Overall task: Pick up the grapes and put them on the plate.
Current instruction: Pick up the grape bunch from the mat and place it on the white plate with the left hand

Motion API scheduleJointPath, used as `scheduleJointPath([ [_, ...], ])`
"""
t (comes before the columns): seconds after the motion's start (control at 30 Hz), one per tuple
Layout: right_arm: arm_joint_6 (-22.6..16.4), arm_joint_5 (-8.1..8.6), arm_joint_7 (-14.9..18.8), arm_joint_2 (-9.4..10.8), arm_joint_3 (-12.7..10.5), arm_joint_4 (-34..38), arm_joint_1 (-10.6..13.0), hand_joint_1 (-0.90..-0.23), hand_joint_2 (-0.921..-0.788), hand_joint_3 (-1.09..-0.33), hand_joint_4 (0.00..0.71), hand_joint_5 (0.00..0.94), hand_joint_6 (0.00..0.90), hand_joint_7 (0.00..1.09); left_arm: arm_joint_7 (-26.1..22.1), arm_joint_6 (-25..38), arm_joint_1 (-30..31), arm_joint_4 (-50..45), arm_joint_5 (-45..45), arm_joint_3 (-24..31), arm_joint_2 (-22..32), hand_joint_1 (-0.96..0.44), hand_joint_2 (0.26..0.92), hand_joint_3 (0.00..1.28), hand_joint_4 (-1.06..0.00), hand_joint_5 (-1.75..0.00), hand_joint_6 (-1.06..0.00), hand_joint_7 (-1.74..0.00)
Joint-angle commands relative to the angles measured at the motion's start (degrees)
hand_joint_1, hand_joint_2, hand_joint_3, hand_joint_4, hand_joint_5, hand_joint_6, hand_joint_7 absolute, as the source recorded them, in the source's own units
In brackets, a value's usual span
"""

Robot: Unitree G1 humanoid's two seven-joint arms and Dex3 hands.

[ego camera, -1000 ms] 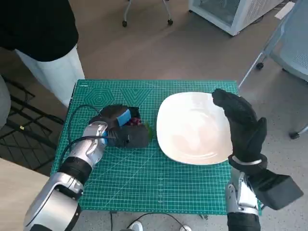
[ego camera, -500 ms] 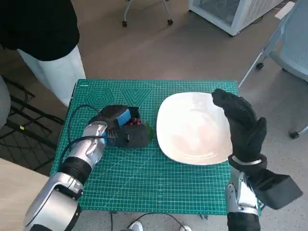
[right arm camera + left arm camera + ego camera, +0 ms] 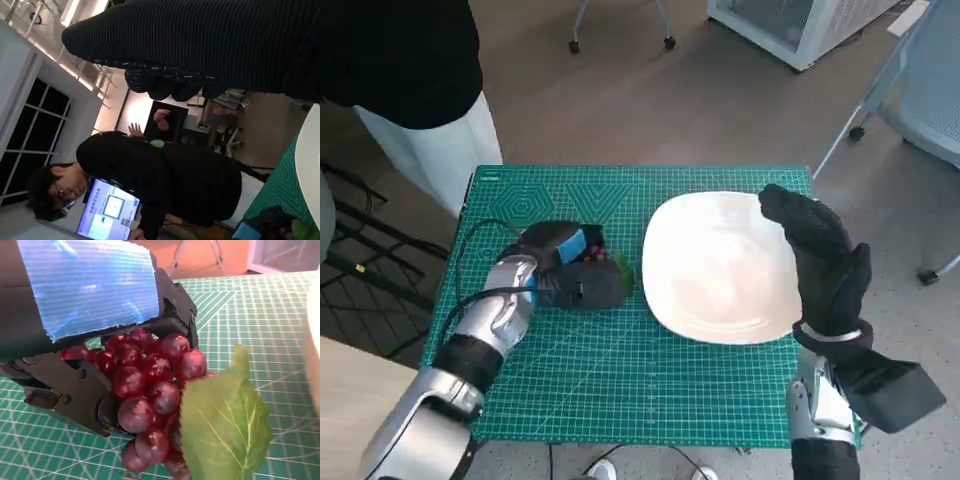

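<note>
A bunch of dark red grapes (image 3: pixel 592 256) with a green leaf (image 3: pixel 623 270) lies on the green cutting mat (image 3: pixel 620 370), just left of the white plate (image 3: pixel 710 270). My left hand (image 3: pixel 570 270) lies over the bunch and grips it. In the left wrist view the grapes (image 3: pixel 150 385) sit between the black fingers (image 3: pixel 65 390), under the blue-taped back of the left hand (image 3: pixel 90 305), and the leaf (image 3: pixel 225 425) sticks out in front. My right hand (image 3: pixel 820 260) is held upright over the plate's right rim, fingers together and holding nothing. The glove of the right hand (image 3: pixel 210 45) fills the right wrist view's top.
A person (image 3: pixel 410 60) in a black top and white trousers stands at the table's far left corner and shows in the right wrist view too, as a person (image 3: pixel 165 185) in black. A white cabinet (image 3: pixel 790 25) and chair legs (image 3: pixel 620 30) stand on the floor beyond.
The head view has shifted a little to the left. Both hands, the grapes and the plate keep their places on the mat.
</note>
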Motion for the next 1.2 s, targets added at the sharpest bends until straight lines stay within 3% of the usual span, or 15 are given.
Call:
scheduleJointPath([
  [0.03, 0.1, 0.92, 0.7, 0.2, -0.3, 1.1, 0.0, -0.699, -0.921, -0.677, 0.357, 0.0, 0.094, 0.46, -1.9, 2.1, 1.5, -7.3, 0.3, 1.7, 2.6, 0.0, 0.921, 0.24, -0.45, -1.49, -0.49, -1.23],
  [0.4, -0.5, 0.92, 0.6, 0.5, -0.4, 1.7, -0.3, -0.701, -0.921, -0.676, 0.358, 0.001, 0.094, 0.46, -4.1, 5.3, 6.2, -24.4, 0.2, 6.1, 6.5, 0.0, 0.921, 0.24, -0.49, -1.34, -0.45, -1.37],
  [0.63, -0.8, 1.2, 0.9, 0.6, -0.5, 2.2, -0.7, -0.704, -0.921, -0.676, 0.358, 0.0, 0.093, 0.47, -5.4, 7.1, 9.5, -35.1, 0.5, 9.3, 8.1, 0.0, 0.921, 0.2, -0.55, -1.29, -0.46, -1.34],
  [1.2, -1.0, 1.76, 1.4, 0.5, -0.6, 2.9, -1.3, -0.705, -0.921, -0.676, 0.358, 0.0, 0.091, 0.47, -4.6, 7.0, 12.1, -43.4, 1.4, 11.9, 7.5, 0.0, 0.921, 0.18, -0.56, -1.26, -0.49, -1.32],
])
